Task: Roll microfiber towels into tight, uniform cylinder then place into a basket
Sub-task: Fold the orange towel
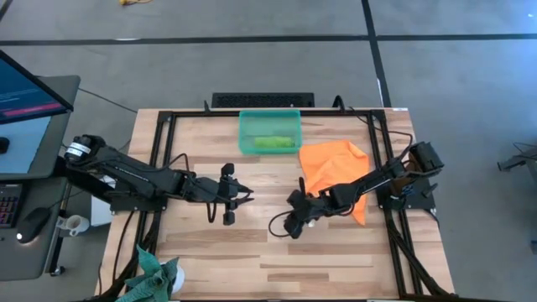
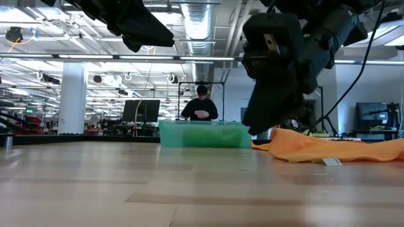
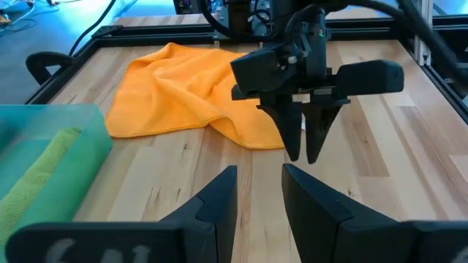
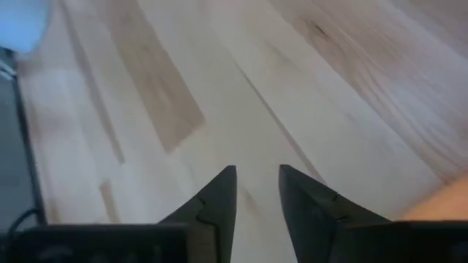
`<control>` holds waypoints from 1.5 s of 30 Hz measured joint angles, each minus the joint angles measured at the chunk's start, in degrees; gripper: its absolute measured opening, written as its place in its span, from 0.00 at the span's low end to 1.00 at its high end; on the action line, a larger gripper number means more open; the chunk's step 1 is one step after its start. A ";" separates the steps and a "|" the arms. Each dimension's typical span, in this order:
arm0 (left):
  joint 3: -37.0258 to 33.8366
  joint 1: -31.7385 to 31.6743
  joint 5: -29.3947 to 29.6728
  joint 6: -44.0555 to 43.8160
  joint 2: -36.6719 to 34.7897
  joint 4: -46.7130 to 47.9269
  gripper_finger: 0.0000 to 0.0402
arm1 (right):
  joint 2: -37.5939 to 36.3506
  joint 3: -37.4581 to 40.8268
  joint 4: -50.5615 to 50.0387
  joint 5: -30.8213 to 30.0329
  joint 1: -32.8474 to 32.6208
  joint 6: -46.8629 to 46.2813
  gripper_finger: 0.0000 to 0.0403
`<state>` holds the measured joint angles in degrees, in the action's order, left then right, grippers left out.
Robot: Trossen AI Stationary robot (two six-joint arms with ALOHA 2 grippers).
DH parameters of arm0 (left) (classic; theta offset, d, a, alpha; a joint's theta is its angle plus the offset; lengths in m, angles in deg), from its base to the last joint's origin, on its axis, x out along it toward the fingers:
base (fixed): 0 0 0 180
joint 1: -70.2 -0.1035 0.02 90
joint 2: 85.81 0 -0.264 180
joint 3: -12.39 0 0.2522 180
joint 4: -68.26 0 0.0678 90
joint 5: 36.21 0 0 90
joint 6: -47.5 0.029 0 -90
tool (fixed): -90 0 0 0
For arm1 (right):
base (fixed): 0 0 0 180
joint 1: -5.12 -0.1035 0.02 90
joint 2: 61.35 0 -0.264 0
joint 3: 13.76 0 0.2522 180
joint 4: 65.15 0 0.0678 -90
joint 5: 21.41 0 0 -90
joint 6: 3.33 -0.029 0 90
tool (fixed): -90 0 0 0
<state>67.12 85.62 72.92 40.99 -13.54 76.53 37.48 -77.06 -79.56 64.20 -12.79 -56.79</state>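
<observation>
The tabletop [image 1: 336,260] carries the crumpled orange towel [image 1: 334,164], lying just behind the right hand [image 1: 295,225], whose fingers stand slightly apart, empty. The basket [image 1: 269,120], beyond both hands, holds the green towel [image 1: 273,143]. The left hand [image 1: 227,193] hovers narrowly parted, empty.
</observation>
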 joint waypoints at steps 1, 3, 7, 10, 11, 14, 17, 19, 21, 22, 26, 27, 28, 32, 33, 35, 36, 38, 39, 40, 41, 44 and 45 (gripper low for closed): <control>0.00 0.00 -0.02 0.00 0.00 0.00 0.25 | 0.00 0.00 0.65 0.00 0.00 0.40 0.31; 0.00 0.00 -0.02 -0.06 0.00 0.00 0.25 | -0.04 -0.02 1.54 -0.02 0.00 1.76 0.30; 0.00 0.00 -0.02 -0.28 0.00 0.00 0.25 | -0.17 -0.02 3.61 -0.13 0.63 4.36 0.29; 0.00 -0.02 -0.56 -0.73 0.32 -0.17 0.25 | -2.36 -0.06 3.77 -0.11 0.92 6.00 0.29; 0.00 -0.02 -0.79 -0.86 0.94 -0.72 0.25 | -3.43 -0.10 3.45 -0.11 0.90 6.54 0.29; -0.05 0.00 -1.00 -0.16 3.64 -3.08 0.25 | -7.15 -0.13 0.94 -0.40 -0.02 7.46 0.29; -0.05 -0.07 -0.91 2.77 7.85 -6.92 0.25 | -11.83 -0.13 -2.36 -4.97 -2.51 8.54 0.28; -0.08 -0.24 -0.71 5.59 10.59 -10.38 0.25 | -14.94 -0.15 -5.85 -9.21 -4.64 8.97 0.27; 0.32 -0.33 -0.72 8.30 12.94 -13.70 0.25 | -17.89 -0.15 -9.81 -13.86 -7.09 8.87 0.26; 0.72 -0.43 -0.72 9.45 14.28 -15.11 0.25 | -19.27 -0.15 -11.59 -16.37 -8.40 8.63 0.26; 3.26 -0.51 -0.74 12.96 19.08 -18.67 0.25 | -23.70 -0.13 -17.96 -26.35 -13.81 6.86 0.25; 4.09 -0.52 -0.77 13.73 20.26 -19.20 0.25 | -24.49 -0.13 -19.39 -28.30 -14.98 6.38 0.24; 4.83 -0.52 -0.71 14.42 21.42 -19.67 0.25 | -25.24 -0.09 -20.78 -30.23 -16.14 5.88 0.24; 8.73 -0.64 -0.68 16.83 26.86 -21.26 0.25 | -26.18 -0.09 -22.22 -34.12 -18.65 5.47 0.24; 9.90 -0.63 -0.99 17.83 28.30 -21.32 0.25 | -26.21 -0.09 -22.05 -34.49 -18.81 5.47 0.24; 12.14 -0.66 -1.36 19.61 30.78 -20.62 0.25 | -26.21 -0.11 -22.09 -34.58 -18.82 5.47 0.24; 13.15 -0.66 -1.31 20.19 32.10 -20.51 0.25 | -26.19 -0.11 -22.13 -34.60 -18.71 5.47 0.24; 14.97 -0.66 -0.70 21.11 34.43 -20.31 0.27 | -25.82 -0.10 -22.25 -34.58 -18.20 5.47 0.24; 15.98 -0.64 -0.65 21.55 35.50 -19.72 0.28 | -25.54 -0.11 -22.46 -34.47 -17.97 5.45 0.24; 17.07 -0.65 -0.65 21.92 36.44 -18.88 0.30 | -25.35 -0.09 -22.86 -34.26 -17.90 5.44 0.24; 17.93 -0.64 -0.63 21.93 37.18 -18.04 0.31 | -25.33 -0.09 -23.63 -33.70 -17.87 5.43 0.24; 20.33 -0.66 -0.65 21.90 39.45 -16.33 0.38 | -24.46 0.02 -25.17 -31.77 -17.44 4.35 0.24; 20.98 -0.67 -0.65 21.90 40.17 -16.30 0.40 | -24.07 0.21 -26.31 -31.30 -17.19 3.61 0.24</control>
<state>88.10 84.95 72.27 62.90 26.64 60.23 13.41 -76.85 -105.87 32.91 -29.98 -53.18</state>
